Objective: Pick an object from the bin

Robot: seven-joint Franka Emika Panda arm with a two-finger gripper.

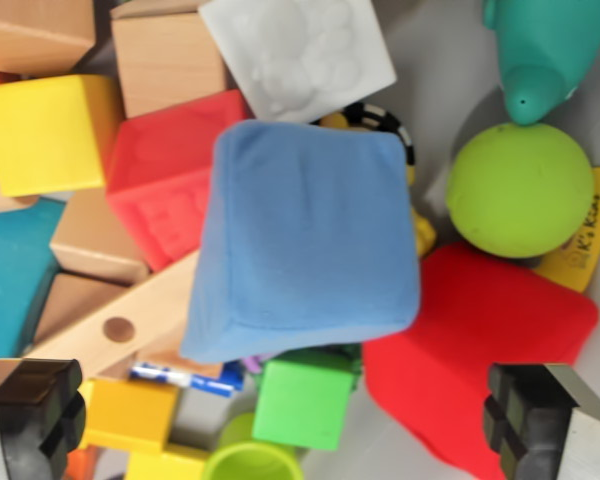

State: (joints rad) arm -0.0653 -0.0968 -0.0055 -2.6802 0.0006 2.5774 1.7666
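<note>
A big soft blue block (pixel 305 240) fills the middle of the wrist view, lying tilted on top of the pile. Around it are a red block (pixel 160 185), a yellow cube (pixel 45 130), a white foam block (pixel 300 50), a lime green ball (pixel 520 190) and a flat red piece (pixel 480 350). My gripper (pixel 278 415) is open, its dark fingertips (pixel 35 410) showing at the bottom left and bottom right corners. Nothing is held between them. The blue block's lower edge lies just above the line between the fingertips.
Wooden blocks (pixel 170 60) crowd the top left, and a wooden plank with a hole (pixel 120 328) runs under the blue block. A teal toy (pixel 545 55) sits top right. A green cube (pixel 305 400), a lime cup (pixel 250 460) and yellow blocks (pixel 130 415) lie at the bottom. Grey bin floor (pixel 430 100) shows beside the ball.
</note>
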